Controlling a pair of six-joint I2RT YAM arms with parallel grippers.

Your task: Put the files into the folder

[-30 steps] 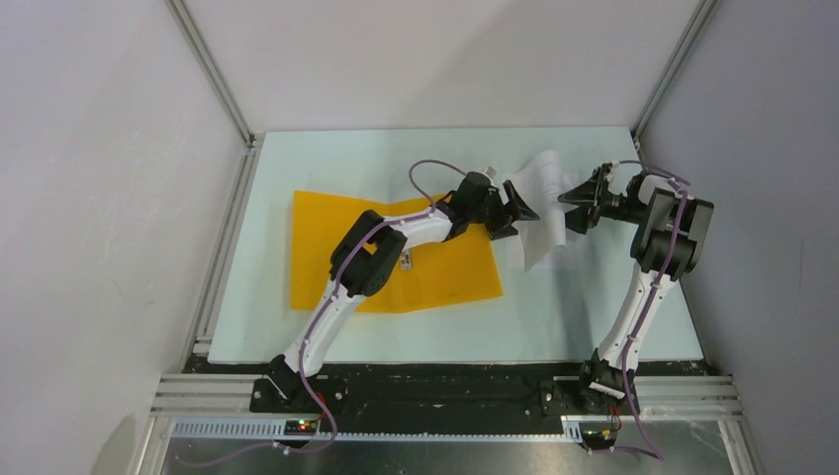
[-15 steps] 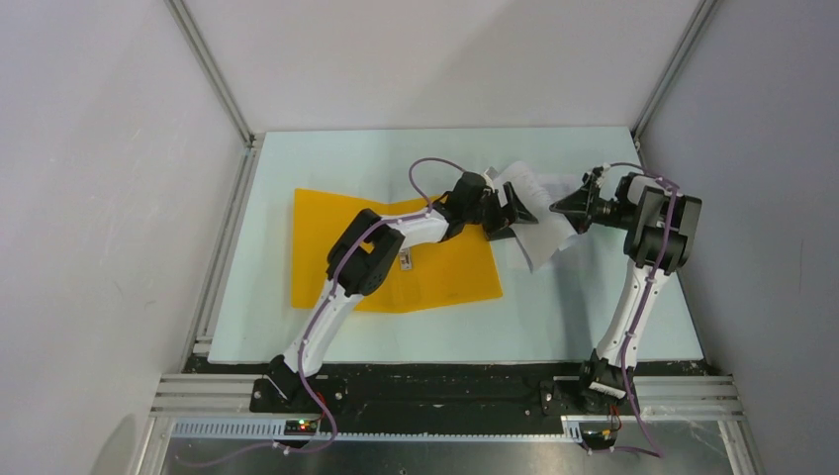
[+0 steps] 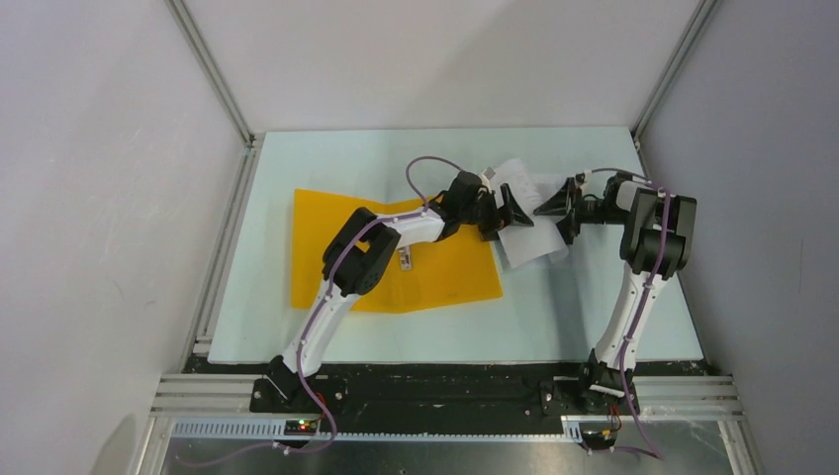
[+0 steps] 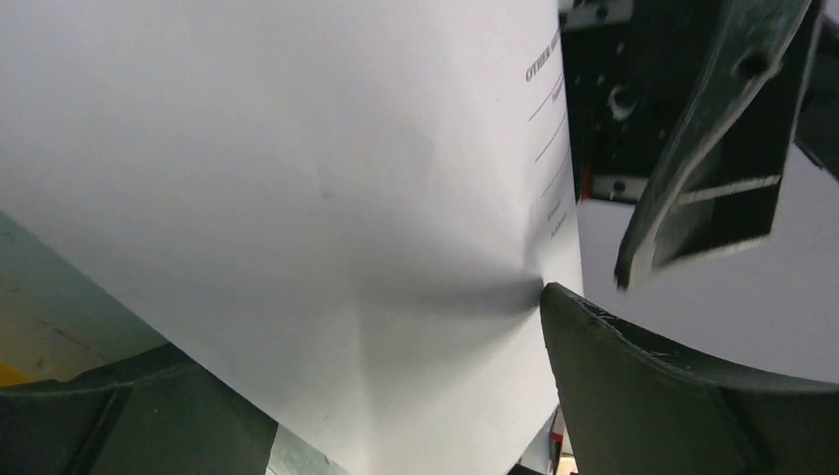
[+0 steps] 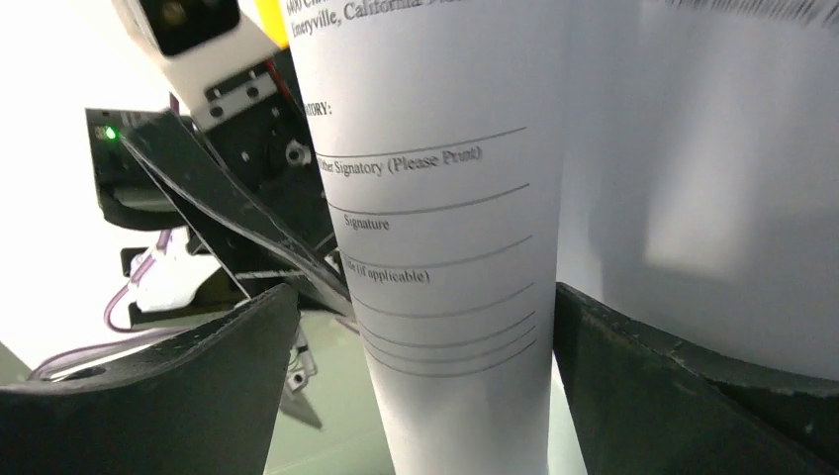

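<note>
The cell is white-walled, with a pale table (image 3: 297,327) as the work surface. Directions refer to the top view, with 12 o'clock at the far wall.

Towards 9 o'clock from the table centre, the folder (image 3: 326,257) lies flat and opened, with its clip (image 3: 406,261) exposed. The left arm (image 3: 386,237) passes over its far right corner.

Farther out, at 2 o'clock, the files (image 3: 524,242) stand curled and partly raised off the table, just beside that corner. The left gripper (image 3: 514,208) faces them from 9 o'clock and the right gripper (image 3: 554,213) from 3 o'clock. The two grippers are close together.

Both grippers have their jaws spread wide, and neither clamps anything. In the left wrist view, one fingertip (image 4: 683,396) presses the files (image 4: 297,198) and dents them. In the right wrist view, the curl (image 5: 445,247) stands between the fingers (image 5: 148,396).

Likely hazards:
- With no grip on them, the files may slump or slide away from the folder.
- Pressure from the fingertip may crease the sheet.
- Closing on a curl may catch one sheet only, or crush it.
- The grippers may collide, given how close they are.
- The left arm may drag the folder.
</note>
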